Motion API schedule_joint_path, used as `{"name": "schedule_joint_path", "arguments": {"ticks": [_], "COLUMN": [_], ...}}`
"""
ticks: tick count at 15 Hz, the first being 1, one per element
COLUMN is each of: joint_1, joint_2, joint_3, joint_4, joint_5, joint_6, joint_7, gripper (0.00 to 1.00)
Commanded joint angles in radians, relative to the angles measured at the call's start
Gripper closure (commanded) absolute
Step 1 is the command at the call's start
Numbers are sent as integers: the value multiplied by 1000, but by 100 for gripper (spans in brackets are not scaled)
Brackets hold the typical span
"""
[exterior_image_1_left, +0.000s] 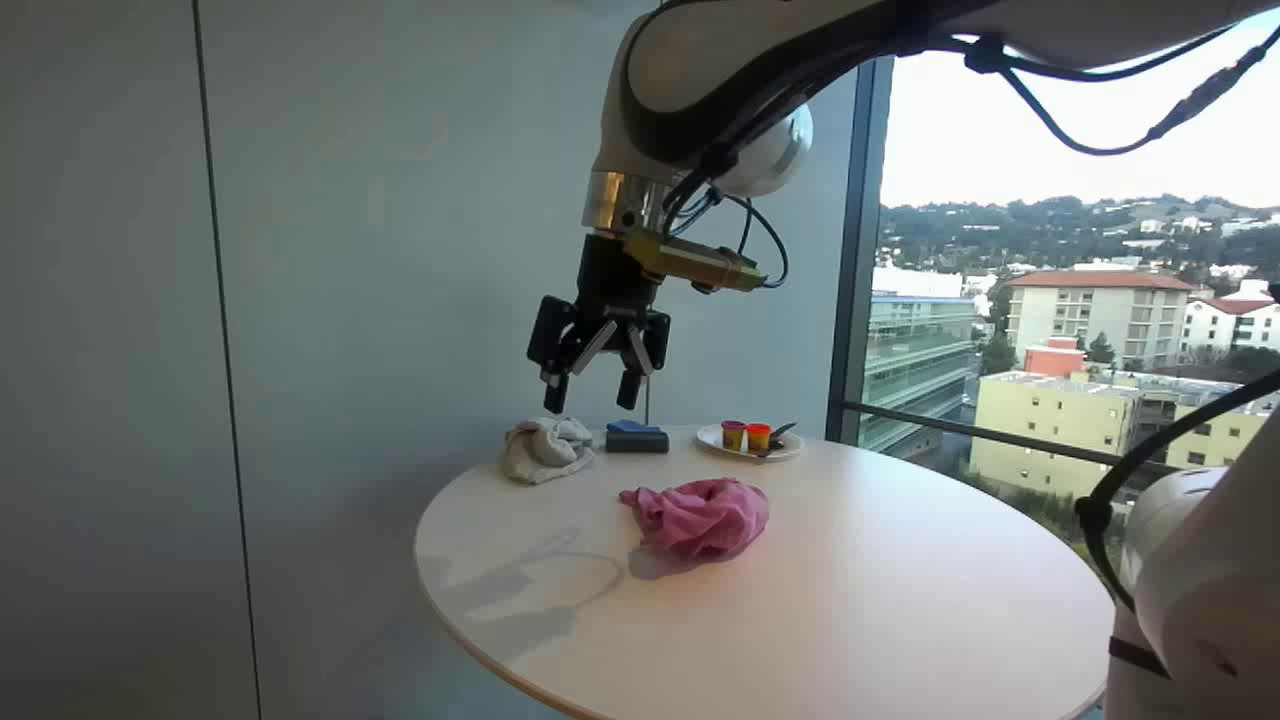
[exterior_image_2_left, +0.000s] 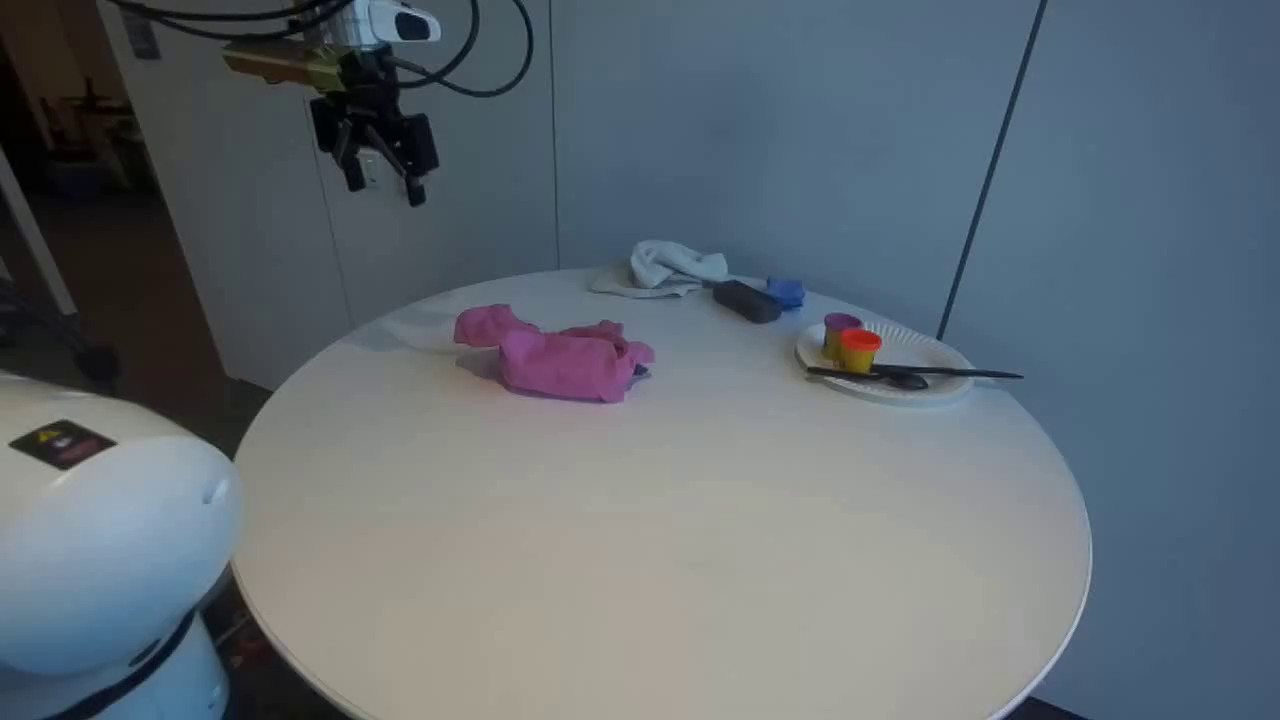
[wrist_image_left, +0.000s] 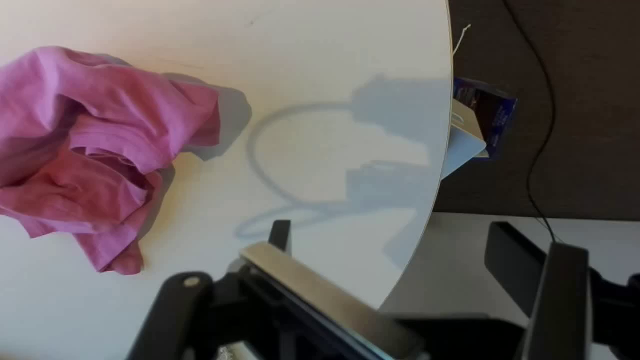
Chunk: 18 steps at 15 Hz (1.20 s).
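My gripper (exterior_image_1_left: 592, 392) is open and empty, hanging in the air above the far side of the round white table. It also shows in an exterior view (exterior_image_2_left: 386, 187), and in the wrist view (wrist_image_left: 397, 250) its fingers are wide apart over the table's edge. A crumpled pink cloth (exterior_image_1_left: 700, 518) lies on the table, below and apart from the gripper. In an exterior view the cloth (exterior_image_2_left: 570, 360) stands up in a lump, with a small dark patch under one end; what that is I cannot tell. The cloth (wrist_image_left: 100, 135) is at the left of the wrist view.
A grey-white cloth (exterior_image_1_left: 545, 450), a black object (exterior_image_2_left: 747, 301) and a blue item (exterior_image_2_left: 786, 292) lie near the wall. A white plate (exterior_image_2_left: 940, 352) holds two yellow tubs (exterior_image_2_left: 859, 352) and dark utensils (exterior_image_2_left: 905, 381). Boxes (wrist_image_left: 465, 130) and a cable (wrist_image_left: 547, 100) show beyond the table's edge.
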Motion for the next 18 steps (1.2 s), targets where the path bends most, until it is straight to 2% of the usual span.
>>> {"name": "schedule_joint_path", "arguments": {"ticks": [1, 11, 13, 15, 18], "joint_1": [6, 5, -55, -82, -126], "joint_2": [1, -4, -36, -60, -36], "joint_3": [-5, -5, 38, 34, 24], "joint_4": [6, 17, 11, -10, -43], "joint_5": [-3, -3, -128, -199, -246], "joint_6": [-1, -2, -37, -70, -122], "joint_7": [2, 2, 135, 206, 309], "gripper": [0, 0, 0, 0, 0]}}
